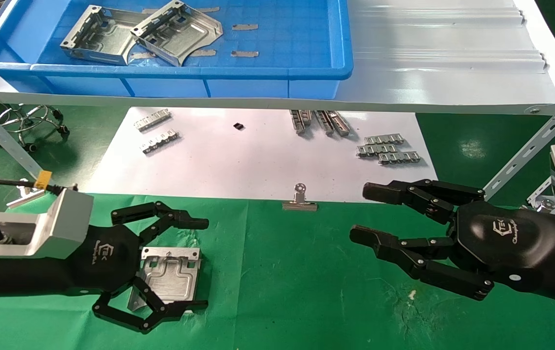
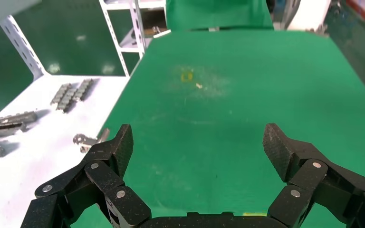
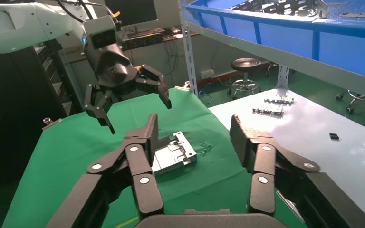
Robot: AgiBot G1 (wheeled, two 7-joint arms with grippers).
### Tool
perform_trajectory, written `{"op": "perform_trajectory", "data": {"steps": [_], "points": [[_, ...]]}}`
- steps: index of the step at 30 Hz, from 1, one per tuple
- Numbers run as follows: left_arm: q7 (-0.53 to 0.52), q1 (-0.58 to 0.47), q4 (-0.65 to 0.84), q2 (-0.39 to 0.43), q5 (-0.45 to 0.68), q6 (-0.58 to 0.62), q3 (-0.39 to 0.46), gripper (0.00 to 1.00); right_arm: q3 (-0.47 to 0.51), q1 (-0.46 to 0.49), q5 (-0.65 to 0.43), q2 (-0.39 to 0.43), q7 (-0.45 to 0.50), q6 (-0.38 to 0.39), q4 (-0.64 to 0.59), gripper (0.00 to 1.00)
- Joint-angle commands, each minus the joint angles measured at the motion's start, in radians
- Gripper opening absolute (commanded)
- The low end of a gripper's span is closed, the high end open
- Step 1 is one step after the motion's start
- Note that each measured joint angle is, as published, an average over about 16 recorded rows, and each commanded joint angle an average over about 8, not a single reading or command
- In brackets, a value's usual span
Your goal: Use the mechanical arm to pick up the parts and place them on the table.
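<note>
In the head view, the left hand (image 1: 161, 265), a black jointed mechanical hand with a pale logo on its back and a silver block wrist, sits at about eight o'clock of the scene over the tabletop (image 1: 282, 282), which is covered in wrinkled bright green cloth. Its fingers (image 1: 180, 221) are spread open and hold nothing; they arch around a silvery stamped plate (image 1: 173, 272) that lies flat on the cloth beneath them. The right wrist view shows the hand raised clear of the plate (image 3: 173, 154), not touching it. The plate is roughly square, with slotted upturned edges and an embossed channel across its face.

The right hand (image 1: 389, 228), the mirror-image black hand, is at about four o'clock, its fingers (image 1: 404, 192) likewise open and empty, stretched toward the middle of the cloth.

At eleven o'clock, on a pale shelf, a blue plastic tray (image 1: 306, 73) with a gridded floor holds two more plates (image 1: 136, 34) of the same kind, one leaning partly over the other, among thin flat metal slivers (image 1: 244, 27). Below the shelf, at twelve o'clock, a white sheet (image 1: 258, 160) carries small silver linked strips (image 1: 388, 148), and a metal binder clip (image 1: 300, 199) sits at the edge where the sheet meets the green cloth.
</note>
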Motion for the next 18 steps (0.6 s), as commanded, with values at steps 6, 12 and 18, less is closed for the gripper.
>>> {"op": "perform_trajectory", "data": {"steps": [6, 12, 18], "points": [[-0.07, 0.077, -0.09, -0.023, -0.033, -0.015, -0.089, 1.0, 0.0, 0.0, 0.0, 0.0, 0.0, 0.0, 0.0, 1.0], [-0.13, 0.143, -0.167, -0.043, -0.061, -0.028, -0.166, 1.0, 0.0, 0.0, 0.0, 0.0, 0.0, 0.0, 0.0, 1.0], [-0.19, 0.208, -0.245, -0.063, -0.089, -0.041, -0.242, 1.0, 0.0, 0.0, 0.0, 0.0, 0.0, 0.0, 0.0, 1.0]]}}
